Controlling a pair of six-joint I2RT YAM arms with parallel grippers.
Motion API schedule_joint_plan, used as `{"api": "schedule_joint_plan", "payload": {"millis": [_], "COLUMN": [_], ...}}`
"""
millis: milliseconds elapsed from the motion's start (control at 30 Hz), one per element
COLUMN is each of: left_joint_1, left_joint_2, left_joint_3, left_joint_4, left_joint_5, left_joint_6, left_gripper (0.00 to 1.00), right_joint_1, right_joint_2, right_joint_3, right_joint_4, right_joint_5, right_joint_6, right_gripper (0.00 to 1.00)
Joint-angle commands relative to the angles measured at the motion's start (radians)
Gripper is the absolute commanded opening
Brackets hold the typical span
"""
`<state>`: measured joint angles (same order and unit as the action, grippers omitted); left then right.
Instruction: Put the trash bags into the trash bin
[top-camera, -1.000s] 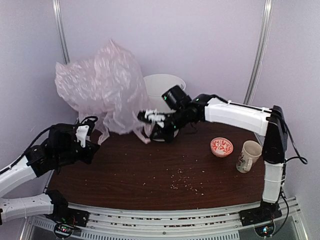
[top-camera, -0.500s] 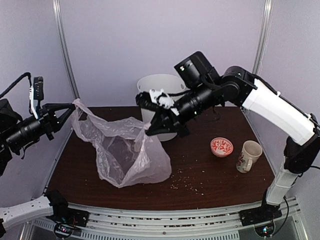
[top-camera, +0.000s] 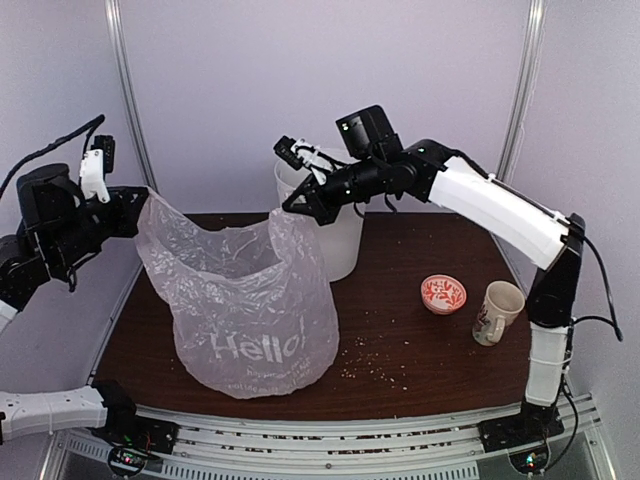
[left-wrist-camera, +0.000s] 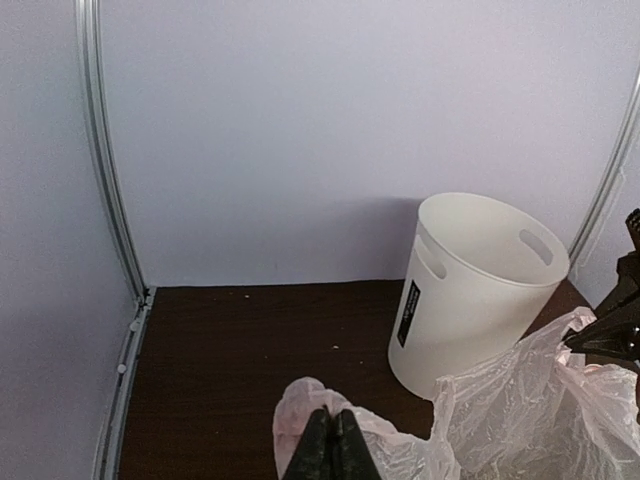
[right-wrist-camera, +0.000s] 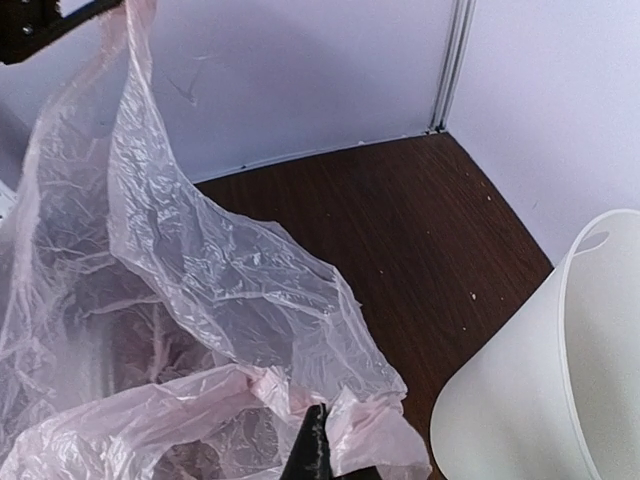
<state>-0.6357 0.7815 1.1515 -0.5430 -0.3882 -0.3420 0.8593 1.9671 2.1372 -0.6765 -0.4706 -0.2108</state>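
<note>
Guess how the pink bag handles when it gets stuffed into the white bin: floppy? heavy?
Likely floppy: the trash bag sags in wrinkles between the left gripper and right gripper, holding no shape. Probably very light, since the film is thin enough to see through. It looks wider than the trash bin, so it may bunch at the rim.

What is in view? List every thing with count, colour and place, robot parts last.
table: one, dark brown, under everything.
trash bin: one, white, upright at back middle.
trash bag: one, translucent pale pink, held open front-left of trash bin, bottom on table.
bowl: one, red-and-white, right of trash bin.
mug: one, white floral, right of bowl.
crumbs: many, pale, front middle of table.
left arm: one, black-and-white, jaws shut on trash bag.
right arm: one, black-and-white, jaws shut on trash bag.
</note>
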Motion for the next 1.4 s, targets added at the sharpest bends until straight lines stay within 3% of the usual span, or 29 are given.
{"api": "schedule_joint_plan", "payload": {"millis": [0, 133, 367, 467, 533, 600, 700, 800, 900, 1033, 1133, 1267, 1367], "left_joint_1": [-0.001, 0.001, -0.007, -0.042, -0.044, -0.043, -0.043, -0.042, -0.043, -0.046, -0.046, -0.047, -0.046], "left_joint_2": [0.126, 0.215, 0.291, 0.257, 0.215, 0.168, 0.112, 0.008, -0.091, -0.239, -0.305, -0.332, -0.326], "left_joint_3": [0.057, 0.220, 0.715, 0.774, 0.718, 0.594, 0.291, -0.132, -0.349, -0.315, -0.250, -0.234, -0.226], "left_joint_4": [0.095, 0.098, 0.023, 0.041, 0.077, 0.128, 0.139, 0.223, 0.226, 0.123, 0.069, 0.061, 0.072], "left_joint_5": [-0.162, -0.158, -0.062, 0.004, 0.128, 0.156, 0.137, 0.129, 0.203, 0.287, 0.260, 0.236, 0.247], "left_joint_6": [0.095, 0.181, 0.356, 0.390, 0.415, 0.416, 0.344, 0.240, 0.162, 0.135, 0.158, 0.166, 0.161], "left_gripper": [0.00, 0.00, 0.00, 0.00, 0.00, 0.00, 0.00, 0.00, 0.00, 0.00, 0.00, 0.00, 0.00], "right_joint_1": [-0.011, -0.019, 0.083, 0.106, 0.110, 0.110, 0.109, 0.105, 0.105, 0.133, 0.186, 0.198, 0.197], "right_joint_2": [0.120, 0.090, -0.039, -0.026, -0.029, -0.039, -0.108, -0.173, -0.173, -0.244, -0.335, -0.320, -0.320], "right_joint_3": [0.151, 0.185, 0.349, 0.520, 0.561, 0.498, 0.149, -0.296, -0.508, -0.522, -0.511, -0.413, -0.402], "right_joint_4": [0.013, 0.086, 0.261, 0.245, 0.203, 0.130, 0.101, 0.279, 0.306, 0.144, 0.117, 0.018, 0.041], "right_joint_5": [0.165, 0.168, 0.325, 0.332, 0.291, 0.219, 0.124, 0.128, 0.120, -0.096, -0.138, -0.245, -0.286], "right_joint_6": [-0.070, -0.161, -0.346, -0.359, -0.360, -0.374, -0.373, -0.310, -0.278, -0.297, -0.313, -0.300, -0.247], "right_gripper": [0.00, 0.00, 0.00, 0.00, 0.00, 0.00, 0.00, 0.00, 0.00, 0.00, 0.00, 0.00, 0.00]}}
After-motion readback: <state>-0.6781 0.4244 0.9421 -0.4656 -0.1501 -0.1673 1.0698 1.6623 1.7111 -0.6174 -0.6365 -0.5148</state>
